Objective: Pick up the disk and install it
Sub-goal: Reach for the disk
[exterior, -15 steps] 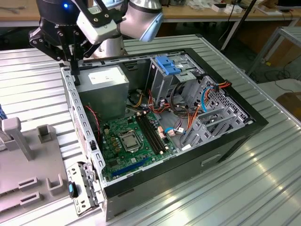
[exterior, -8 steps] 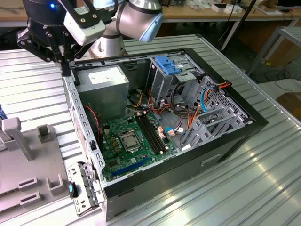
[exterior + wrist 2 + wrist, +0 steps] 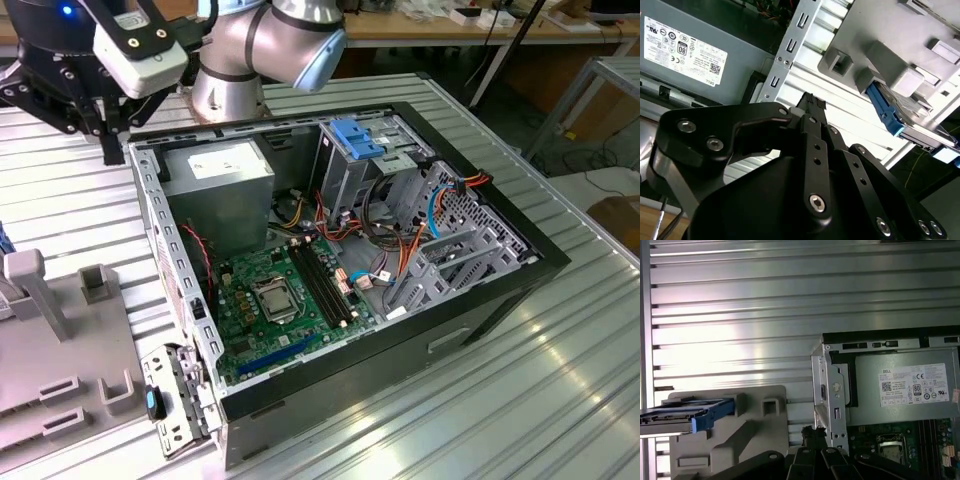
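Note:
The disk (image 3: 687, 415) is a dark drive in a bright blue carrier, resting edge-on in a slot of the grey fixture plate (image 3: 750, 440) beside the computer case. In the second wrist view the disk (image 3: 888, 114) sits among the plate's grey blocks. My gripper (image 3: 812, 104) is shut with nothing between its fingers. It hangs above the ribbed metal table, just outside the case corner by the power supply (image 3: 905, 390), well apart from the disk. In the exterior view the gripper (image 3: 106, 148) is at the far left, behind the case.
The open computer case (image 3: 540, 262) lies on its side on the ribbed table, showing a motherboard (image 3: 280, 300), cables and a drive cage with a light-blue latch plate (image 3: 355, 136). A silver bracket with a small blue clip (image 3: 152, 402) hangs at the case's near corner.

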